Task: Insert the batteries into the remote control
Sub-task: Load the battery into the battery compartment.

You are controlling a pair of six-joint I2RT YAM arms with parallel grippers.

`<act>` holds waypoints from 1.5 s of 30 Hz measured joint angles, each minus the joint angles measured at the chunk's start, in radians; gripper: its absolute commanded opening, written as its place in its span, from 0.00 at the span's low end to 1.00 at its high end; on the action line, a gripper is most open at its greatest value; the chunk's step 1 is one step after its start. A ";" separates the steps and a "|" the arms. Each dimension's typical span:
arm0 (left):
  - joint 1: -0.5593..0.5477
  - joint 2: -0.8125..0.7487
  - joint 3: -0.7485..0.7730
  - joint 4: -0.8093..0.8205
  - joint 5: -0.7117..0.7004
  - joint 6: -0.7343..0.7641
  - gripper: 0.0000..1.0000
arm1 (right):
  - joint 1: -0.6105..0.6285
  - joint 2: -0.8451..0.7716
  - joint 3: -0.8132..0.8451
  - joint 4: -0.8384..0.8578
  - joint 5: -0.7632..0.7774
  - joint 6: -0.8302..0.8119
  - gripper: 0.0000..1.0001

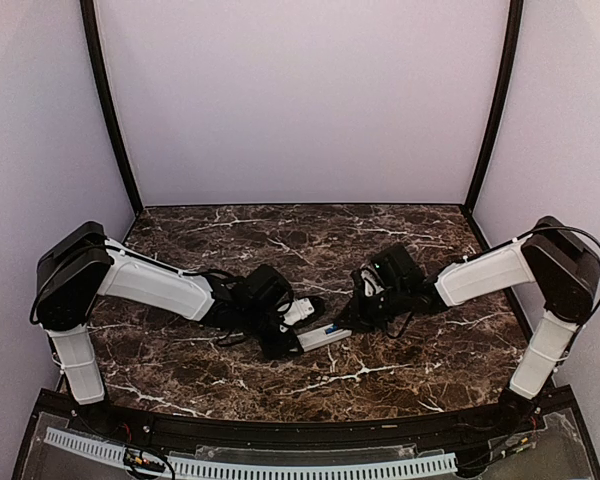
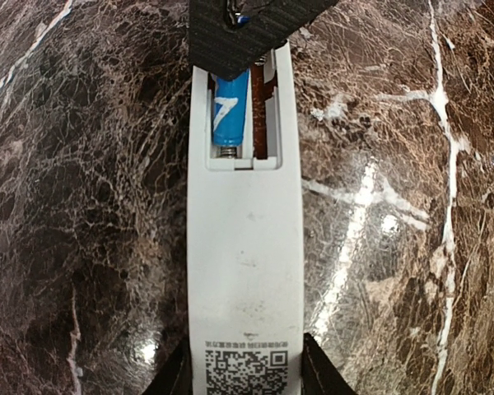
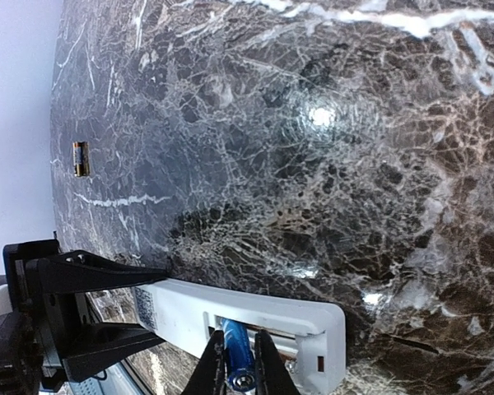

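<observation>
The white remote control (image 2: 245, 247) lies back up, and my left gripper (image 2: 245, 374) is shut on its QR-code end. Its battery recess (image 2: 259, 115) is uncovered at the far end. One blue battery (image 2: 229, 115) sits in the left slot; the slot beside it shows bare brown. My right gripper (image 3: 239, 354) is shut on that battery (image 3: 235, 346), its fingers pinching the battery's outer end, which is tilted up out of the recess. In the top view the two grippers meet over the remote control (image 1: 325, 337) at the table's middle.
A small gold and black cylinder (image 3: 81, 158) lies alone on the dark marble table (image 1: 280, 240), near the pale wall. Pale walls stand round the back and sides. Both arms reach inward from the near corners.
</observation>
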 measured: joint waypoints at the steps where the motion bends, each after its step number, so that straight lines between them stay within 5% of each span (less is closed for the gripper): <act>1: 0.000 0.000 0.000 0.000 -0.001 0.000 0.00 | 0.002 0.003 0.001 -0.006 0.002 -0.001 0.14; 22: -0.004 0.000 0.000 0.000 -0.010 0.001 0.00 | 0.014 0.013 0.105 -0.196 0.047 -0.087 0.36; 37: -0.004 0.000 0.000 0.000 -0.010 0.001 0.00 | 0.020 0.012 0.173 -0.335 0.126 -0.166 0.38; 45: -0.004 0.000 0.000 0.000 -0.010 0.001 0.00 | 0.020 0.000 0.177 -0.403 0.153 -0.199 0.29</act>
